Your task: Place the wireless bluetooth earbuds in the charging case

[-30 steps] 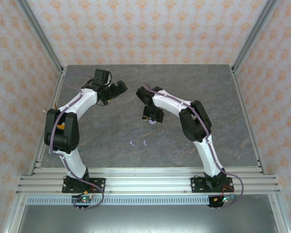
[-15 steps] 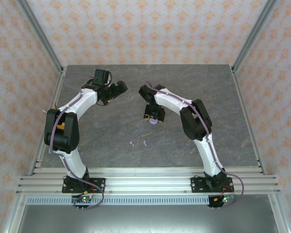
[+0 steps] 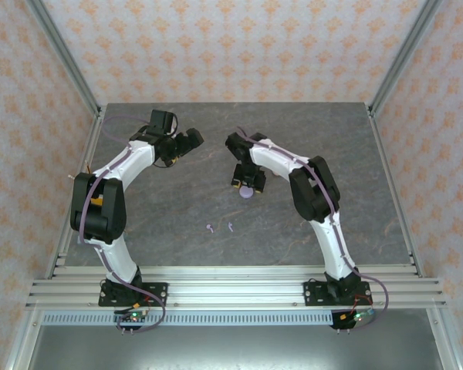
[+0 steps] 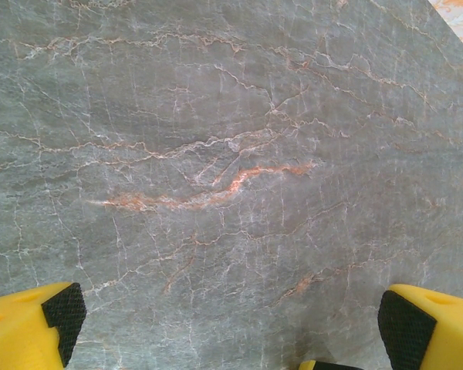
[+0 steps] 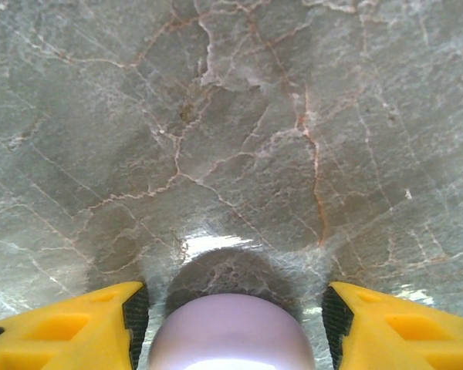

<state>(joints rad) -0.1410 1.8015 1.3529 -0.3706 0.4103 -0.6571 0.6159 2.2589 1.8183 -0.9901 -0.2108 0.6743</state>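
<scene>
Two tiny pale purple earbuds (image 3: pixel 209 228) (image 3: pixel 231 227) lie side by side on the grey marble table, at front centre. A round pale purple charging case (image 3: pixel 248 193) hangs just above the table behind them, casting a shadow on the stone. My right gripper (image 3: pixel 248 183) is shut on it, and in the right wrist view the case's dome (image 5: pixel 231 335) sits between the yellow fingers (image 5: pixel 85 324) of that gripper (image 5: pixel 233 312). My left gripper (image 3: pixel 191 139) hovers at the back left, open, with bare marble between its fingertips (image 4: pixel 231 316).
The marble table (image 3: pixel 324 139) is fenced by aluminium posts and patterned walls at the left, right and back. A metal rail (image 3: pixel 231 289) carrying both arm bases runs along the near edge.
My right gripper has shifted a little to the right, carrying the purple case with it. The left arm and the two earbuds have not moved.
</scene>
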